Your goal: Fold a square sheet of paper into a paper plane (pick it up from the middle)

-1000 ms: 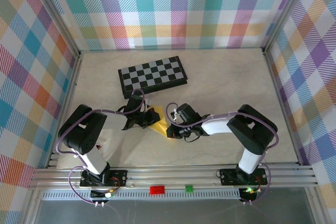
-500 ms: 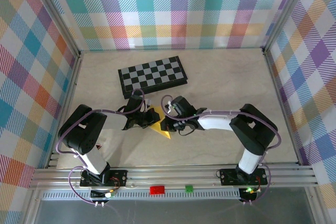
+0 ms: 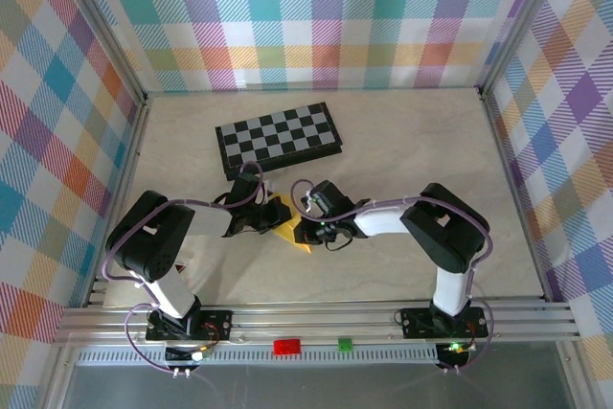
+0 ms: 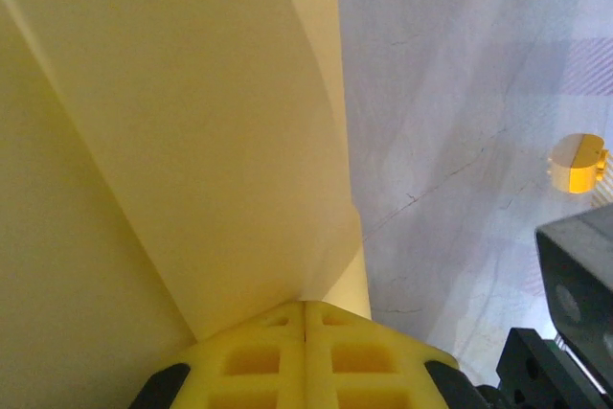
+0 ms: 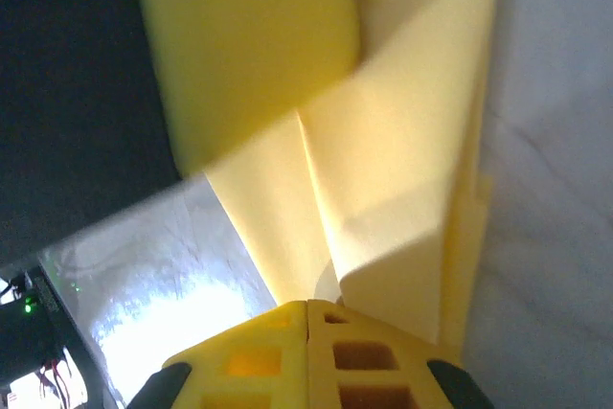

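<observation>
The yellow sheet of paper (image 3: 284,233) lies folded into a small pointed wedge on the table between my two grippers. My left gripper (image 3: 271,218) is shut on its left edge. My right gripper (image 3: 304,231) is shut on its right side, close to the left one. In the left wrist view the paper (image 4: 192,141) rises in two layers from my shut fingertips (image 4: 306,306). From the right wrist, the creased paper (image 5: 393,170) spreads out of the shut fingertips (image 5: 308,306), and the left gripper's yellow finger (image 5: 239,45) presses on it from above.
The black-and-grey chessboard (image 3: 279,139) lies behind the grippers, towards the back left. A small orange-yellow block (image 4: 578,162) sits on the pale table (image 3: 412,160). Checked walls close in the table on three sides.
My right gripper has slid left along the paper towards the left gripper, covering more of the yellow sheet. The left arm has held still.
</observation>
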Controlling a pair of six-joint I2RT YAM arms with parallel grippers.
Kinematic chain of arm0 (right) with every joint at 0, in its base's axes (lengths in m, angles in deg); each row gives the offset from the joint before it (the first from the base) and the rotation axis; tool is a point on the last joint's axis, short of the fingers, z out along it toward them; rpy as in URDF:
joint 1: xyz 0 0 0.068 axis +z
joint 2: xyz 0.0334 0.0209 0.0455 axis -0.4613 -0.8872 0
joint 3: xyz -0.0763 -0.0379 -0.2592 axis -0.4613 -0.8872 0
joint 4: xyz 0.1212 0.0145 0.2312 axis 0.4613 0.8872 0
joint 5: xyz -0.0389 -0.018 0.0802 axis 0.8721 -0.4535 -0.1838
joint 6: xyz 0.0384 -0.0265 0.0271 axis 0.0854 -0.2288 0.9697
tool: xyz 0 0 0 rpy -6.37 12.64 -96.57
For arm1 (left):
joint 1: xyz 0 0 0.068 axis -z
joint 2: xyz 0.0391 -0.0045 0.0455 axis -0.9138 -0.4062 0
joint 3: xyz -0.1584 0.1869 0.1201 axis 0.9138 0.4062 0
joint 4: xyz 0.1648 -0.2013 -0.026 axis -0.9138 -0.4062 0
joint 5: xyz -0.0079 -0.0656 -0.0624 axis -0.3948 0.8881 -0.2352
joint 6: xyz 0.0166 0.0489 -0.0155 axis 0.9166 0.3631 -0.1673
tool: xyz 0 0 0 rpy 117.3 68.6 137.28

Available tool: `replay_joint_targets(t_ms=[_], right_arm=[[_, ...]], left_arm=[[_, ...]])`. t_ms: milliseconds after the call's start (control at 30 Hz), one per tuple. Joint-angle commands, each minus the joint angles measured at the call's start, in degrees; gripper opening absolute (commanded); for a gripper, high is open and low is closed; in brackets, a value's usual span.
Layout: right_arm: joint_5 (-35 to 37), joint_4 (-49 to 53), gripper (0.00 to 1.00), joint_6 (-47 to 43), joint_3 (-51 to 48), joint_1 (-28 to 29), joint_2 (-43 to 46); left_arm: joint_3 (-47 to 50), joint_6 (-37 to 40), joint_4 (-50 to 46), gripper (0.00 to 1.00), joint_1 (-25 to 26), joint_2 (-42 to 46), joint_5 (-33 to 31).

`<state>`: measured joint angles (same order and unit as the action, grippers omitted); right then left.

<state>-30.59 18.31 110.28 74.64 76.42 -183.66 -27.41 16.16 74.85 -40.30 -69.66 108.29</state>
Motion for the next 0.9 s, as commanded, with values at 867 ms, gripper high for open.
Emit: replay_joint_targets(t_ms=[867], right_arm=[[2.60,5.67,0.07,2.37,-0.15,-0.69,-1.35]], left_arm=[[1.34,1.16,-6.45,0.00,-0.69,-2.02,-3.64]])
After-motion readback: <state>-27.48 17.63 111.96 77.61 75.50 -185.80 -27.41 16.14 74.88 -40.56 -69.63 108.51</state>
